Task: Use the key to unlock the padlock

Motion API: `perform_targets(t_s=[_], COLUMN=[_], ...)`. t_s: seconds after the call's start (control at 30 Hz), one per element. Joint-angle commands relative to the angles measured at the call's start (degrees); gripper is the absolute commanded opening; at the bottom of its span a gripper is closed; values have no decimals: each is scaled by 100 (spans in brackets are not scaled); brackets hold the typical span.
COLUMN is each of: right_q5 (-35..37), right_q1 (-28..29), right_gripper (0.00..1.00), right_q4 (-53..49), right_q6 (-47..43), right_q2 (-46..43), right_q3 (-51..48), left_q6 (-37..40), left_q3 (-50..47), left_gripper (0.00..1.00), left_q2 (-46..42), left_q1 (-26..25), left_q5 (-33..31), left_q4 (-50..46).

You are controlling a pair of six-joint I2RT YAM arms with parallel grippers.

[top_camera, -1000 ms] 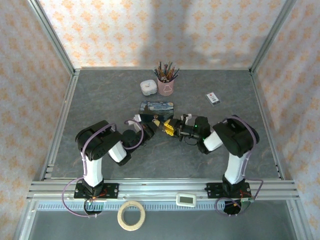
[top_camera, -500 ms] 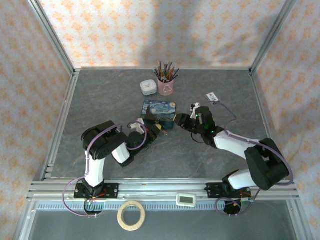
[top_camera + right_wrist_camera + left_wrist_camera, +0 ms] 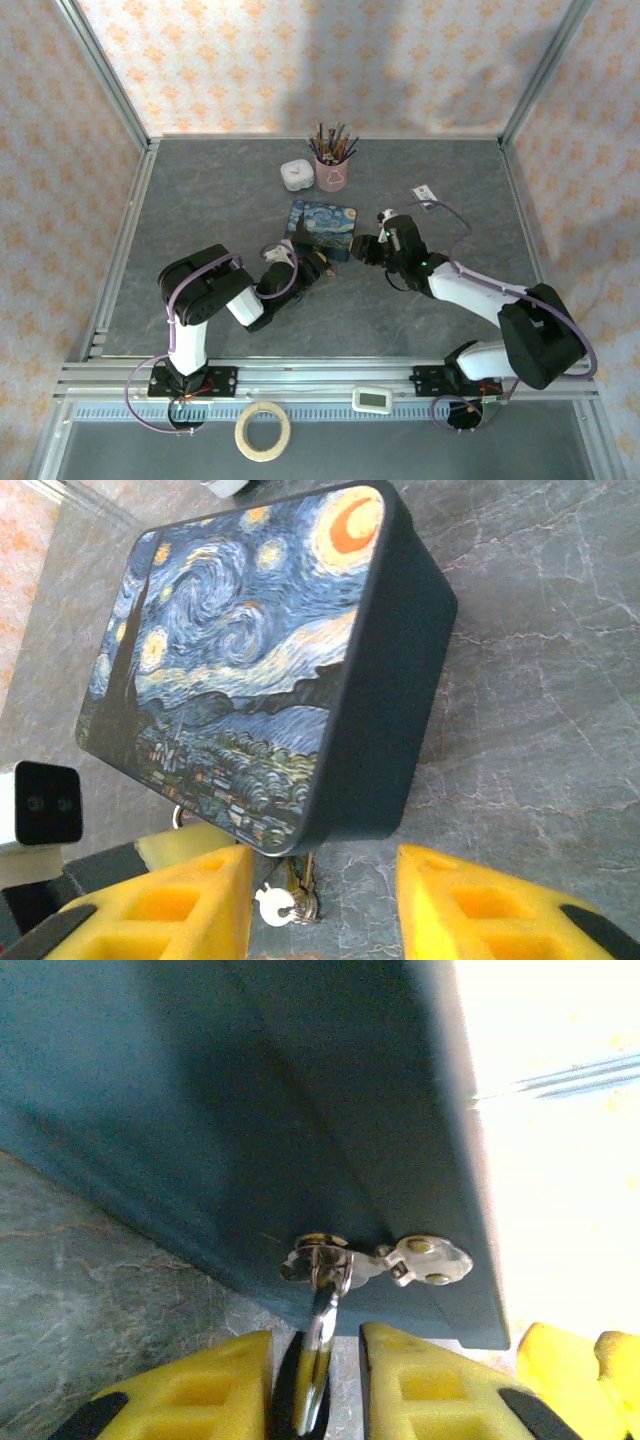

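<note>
Two robot arms meet at a blue starry-night tin (image 3: 322, 220) on a grey stone-look table (image 3: 200, 200).
Top view: the left gripper (image 3: 318, 264) sits at the tin's 7 o'clock corner and the right gripper (image 3: 363, 248) just off its 4 o'clock edge; a pink cup of pencils (image 3: 332, 172) stands toward 12 o'clock of the tin, a small white card (image 3: 425, 194) toward 2 o'clock. Left wrist view: the left gripper's yellow fingers (image 3: 200, 1390) stand close together, opening around the padlock (image 3: 322, 1330) — its silvery shackle runs up toward 12 o'clock and through the tin's metal hasp (image 3: 425, 1260). Right wrist view: the right gripper's yellow fingers (image 3: 190, 900) are spread wide; the tin lies at 12 o'clock — under its near corner hangs a small silvery piece (image 3: 268, 908), too small to identify.
</note>
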Motion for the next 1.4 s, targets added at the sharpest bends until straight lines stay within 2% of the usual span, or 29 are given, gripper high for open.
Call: perform_targets(t_s=[0.0,0.07,0.13,0.23,0.33,0.43,0.57,0.7,0.8,1.07,1.37], right_q5=[306,412,553,791,1196,1567,2266,2660,2955,3033,3243], right_q1=[222,424,669,1060,1467,1834,2166,2273,2295,2303,2308], right_gripper=[44,49,52,55,56,57,59,60,60,55,53], right_q4=[-236,-349,-561,-959,-1414,-1926,-2683,-3230,-3417,-3332,-3181], right_q6=[-406,-570,-767,-1038,-1325,-1549,-1725,-1762,-1759,-2066,-2172], right_q2=[-95,-51,83,433,866,1381,2070,2613,2862,3276,3477], right_q3=[304,430,639,1044,1504,2013,2669,3164,3361,3543,3462], left_q6=[-182,-278,-307,-233,-43,182,536,681,743,624,494], left_q3=[-274,-512,-740,-918,-944,-1001,-943,-937,-925,-1000,-1030], left_gripper=[38,45,47,50,58,65,70,71,71,72,72], left_q2=[-363,-613,-928,-1632,-2367,-2929,-3341,-3523,-3588,-3466,-3324], left_q1=[-15,-2,26,90,214,494,1102,1680,1881,1909,1908], left_q5=[-308,-442,-582,-839,-1138,-1273,-1038,-732,-587,-389,-251], left_q4=[240,292,126,-669,-1627,-2077,-2455,-2486,-2476,-2300,-2089])
